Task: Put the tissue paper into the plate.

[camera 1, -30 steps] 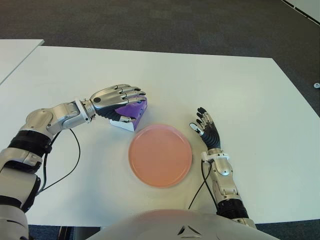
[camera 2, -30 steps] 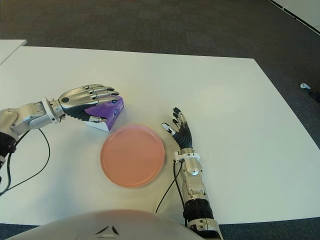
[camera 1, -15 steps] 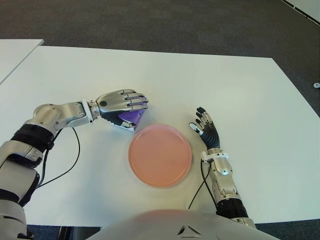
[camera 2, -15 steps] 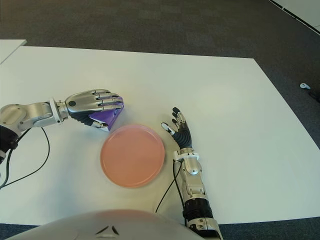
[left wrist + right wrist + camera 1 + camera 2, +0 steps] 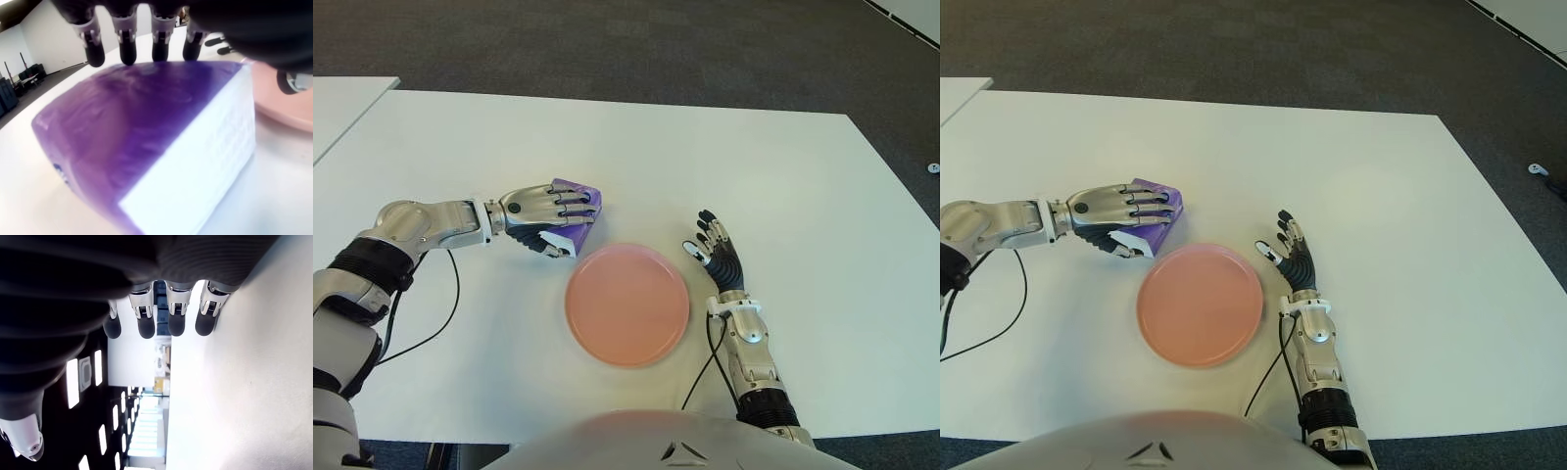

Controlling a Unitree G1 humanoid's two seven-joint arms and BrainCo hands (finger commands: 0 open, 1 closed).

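Note:
The tissue paper is a purple pack with white sides (image 5: 581, 193), just beyond the left rim of the pink plate (image 5: 626, 305). My left hand (image 5: 570, 225) comes in from the left and is open over the pack. Its fingers (image 5: 128, 46) lie spread over the purple top and the thumb is by the white near side. The pack (image 5: 161, 147) sits flat on the table. Nothing lies in the plate. My right hand (image 5: 713, 250) shows to the right of the plate, fingers straight and spread, holding nothing.
The white table (image 5: 754, 157) stretches wide behind and to the right of the plate. A second white table corner (image 5: 342, 98) shows at the far left. Dark carpet (image 5: 607, 39) lies beyond the far edge.
My left hand has dropped from above the pack and kept its fingers open over it. The pack has stayed in place, with more purple showing beyond the fingers. The right hand has not moved.

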